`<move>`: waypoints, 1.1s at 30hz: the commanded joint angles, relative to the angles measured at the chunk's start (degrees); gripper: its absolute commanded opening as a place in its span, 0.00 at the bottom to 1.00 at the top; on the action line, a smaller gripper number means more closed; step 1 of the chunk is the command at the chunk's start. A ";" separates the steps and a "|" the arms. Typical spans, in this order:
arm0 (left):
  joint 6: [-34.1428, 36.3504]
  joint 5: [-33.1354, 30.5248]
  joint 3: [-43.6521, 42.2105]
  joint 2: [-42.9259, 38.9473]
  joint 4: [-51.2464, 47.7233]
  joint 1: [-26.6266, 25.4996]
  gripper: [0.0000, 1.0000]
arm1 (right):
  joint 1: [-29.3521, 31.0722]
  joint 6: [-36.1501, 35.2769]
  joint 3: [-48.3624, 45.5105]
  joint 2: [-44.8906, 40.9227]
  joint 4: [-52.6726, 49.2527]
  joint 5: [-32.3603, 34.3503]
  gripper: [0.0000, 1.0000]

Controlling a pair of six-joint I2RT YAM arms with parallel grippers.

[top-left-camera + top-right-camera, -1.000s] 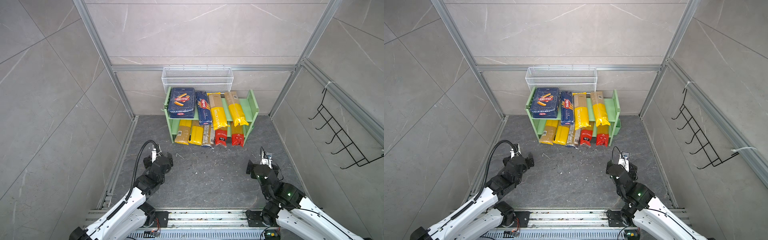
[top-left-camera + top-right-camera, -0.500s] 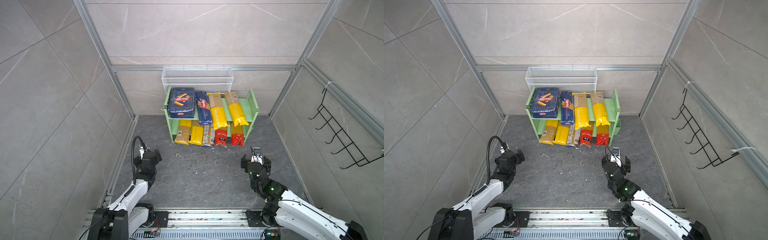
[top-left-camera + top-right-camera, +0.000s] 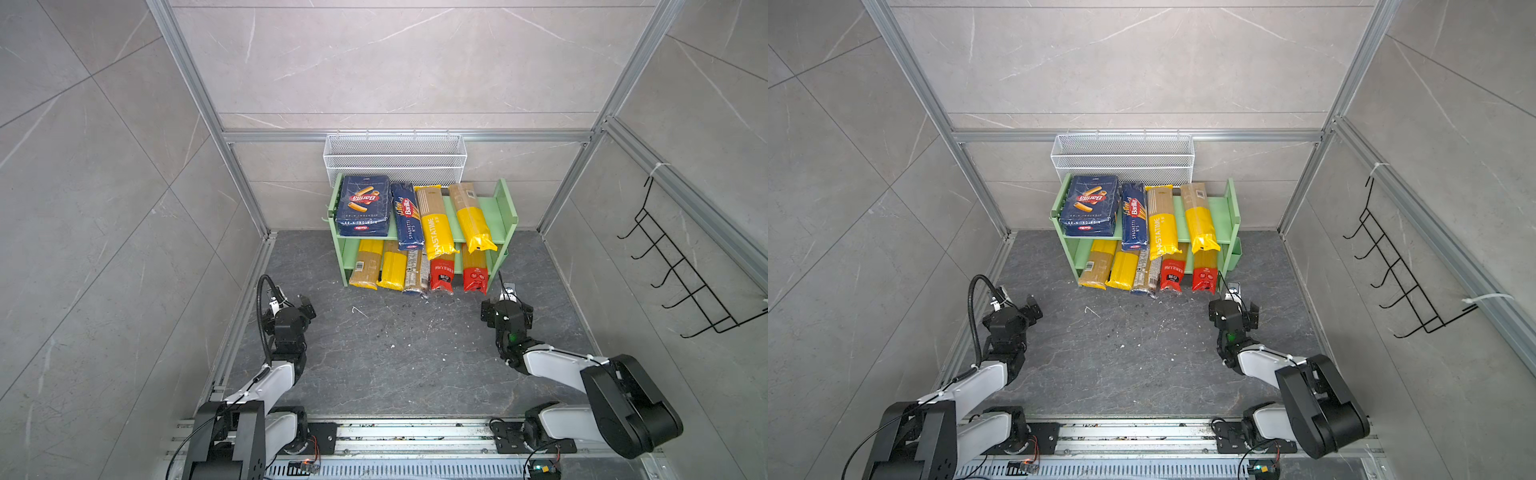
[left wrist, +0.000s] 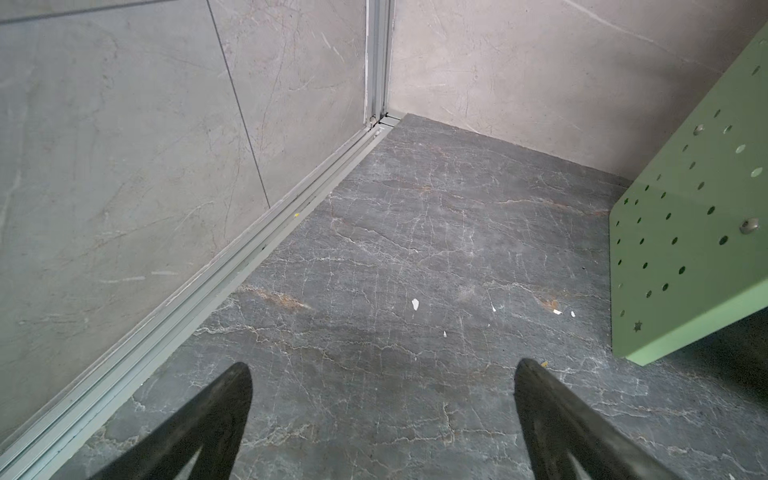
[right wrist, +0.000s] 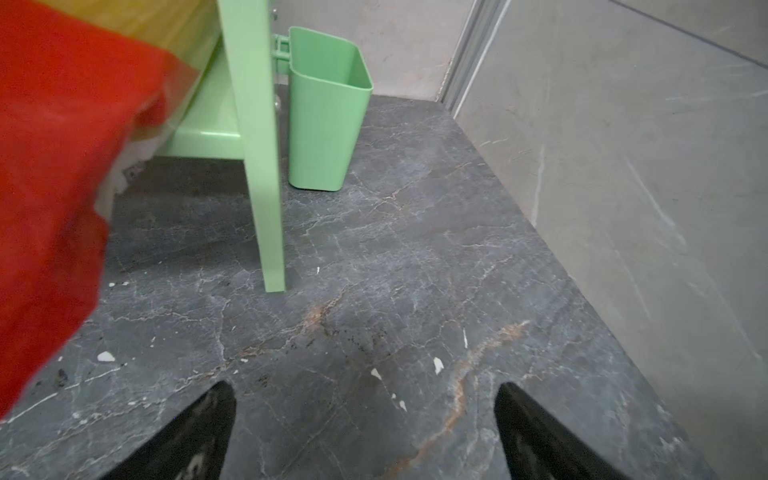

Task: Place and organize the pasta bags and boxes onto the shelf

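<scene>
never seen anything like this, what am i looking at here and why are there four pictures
It is a robot with two arms, each ending in a two-fingered gripper. Two pictures look down on the whole scene from above, side by side. The other two come from cameras on the wrists: the black tips you see there are the left gripper and the right gripper, both open, holding nothing, above the dark floor. At the back stands a green shelf. On its top tier lie two blue pasta boxes and two yellow bags; five more bags lie on the lower tier, ends sticking out.
</scene>
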 commanded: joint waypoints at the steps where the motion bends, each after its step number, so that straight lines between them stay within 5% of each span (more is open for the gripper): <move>1: 2.45 -1.60 0.95 0.20 4.36 0.29 1.00 | -1.22 -1.13 1.48 -0.01 3.83 -3.77 0.99; 10: 8.16 -2.14 -0.17 10.93 14.12 -0.35 1.00 | -3.25 -3.06 -0.66 0.37 8.46 -9.11 0.99; 13: 14.95 -2.41 -1.16 18.79 24.71 -5.30 1.00 | -4.00 -5.26 -5.12 7.59 27.91 -10.26 0.99; 15: 16.93 -4.05 -1.75 20.79 30.13 -7.05 1.00 | -5.56 -2.51 -3.49 4.55 18.19 -12.94 0.99; 17: 14.69 -2.66 -1.13 17.73 22.78 -6.56 1.00 | -5.97 -3.18 -3.88 6.80 22.21 -14.11 0.99; 19: 15.77 -3.53 -1.13 19.52 26.19 -6.53 1.00 | -6.41 -3.26 -3.05 10.88 25.49 -14.28 0.99; 21: 14.87 -2.88 -0.80 18.07 23.06 -6.43 1.00 | -7.63 -1.35 -1.63 8.49 18.00 -16.15 0.99; 25: 14.70 -2.27 -0.64 18.23 22.92 -6.02 1.00 | -9.07 -0.66 -2.02 8.86 19.47 -18.05 0.99; 29: 15.36 6.24 1.48 18.10 18.58 -4.05 1.00 | -9.51 -0.58 -2.28 9.04 20.38 -18.81 0.99; 33: 14.98 24.64 2.78 20.54 16.23 2.37 0.99 | -9.70 -1.49 -1.75 9.22 19.66 -21.51 1.00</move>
